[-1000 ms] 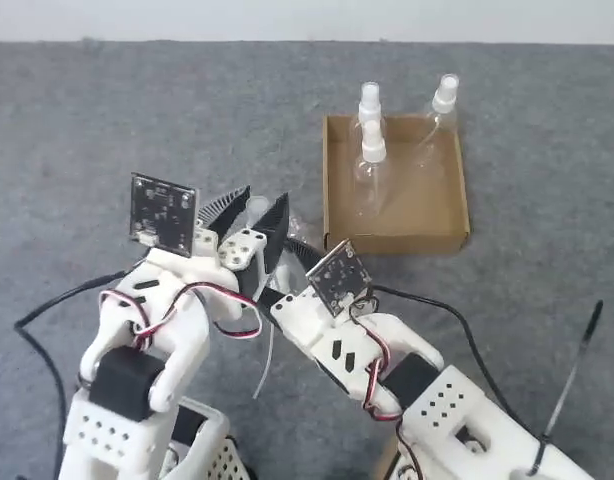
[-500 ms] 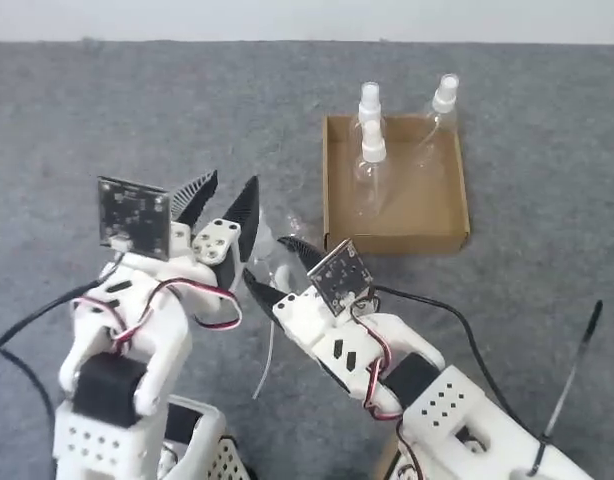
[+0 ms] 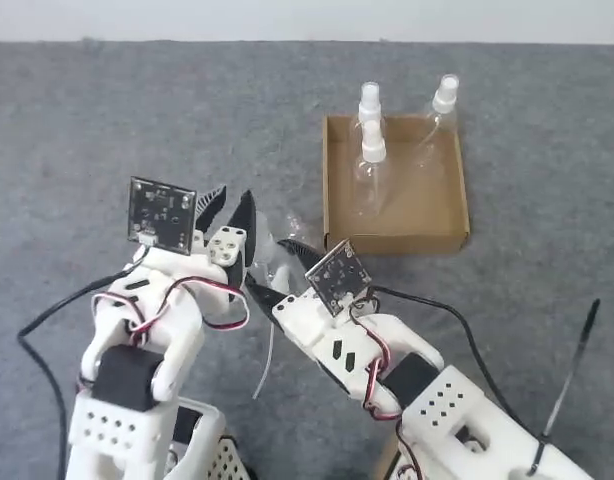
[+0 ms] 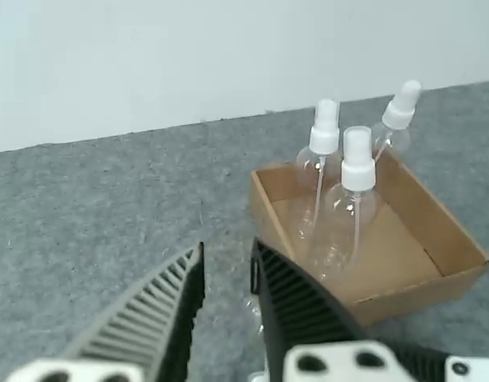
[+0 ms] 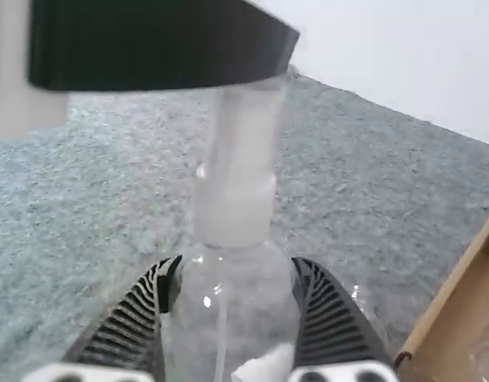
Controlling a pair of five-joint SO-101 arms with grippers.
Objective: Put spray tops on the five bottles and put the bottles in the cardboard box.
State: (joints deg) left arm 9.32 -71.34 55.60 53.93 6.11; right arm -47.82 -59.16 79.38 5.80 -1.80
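Note:
My right gripper (image 3: 272,268) (image 5: 232,278) is shut on a clear bottle (image 5: 228,310), held upright just off the cardboard box's (image 3: 397,240) near left corner. A white spray top (image 5: 232,191) sits on the bottle's neck. My left gripper (image 3: 232,205) (image 4: 227,263) hovers beside and slightly above it, open by a narrow gap with nothing between the fingers. One of its black fingers (image 5: 149,40) hangs over the spray top. Three capped bottles (image 3: 370,150) (image 4: 344,207) stand in the box (image 4: 436,231).
Another clear bottle (image 3: 295,225) lies on the grey carpet between the grippers and the box. A thin white tube (image 3: 265,360) lies on the carpet between the arms. A black cable (image 3: 577,365) runs along the right side.
The left arm swung left away from the held bottle, then came back toward it and lower, with its fingers closer together. The right arm and its bottle stayed still.

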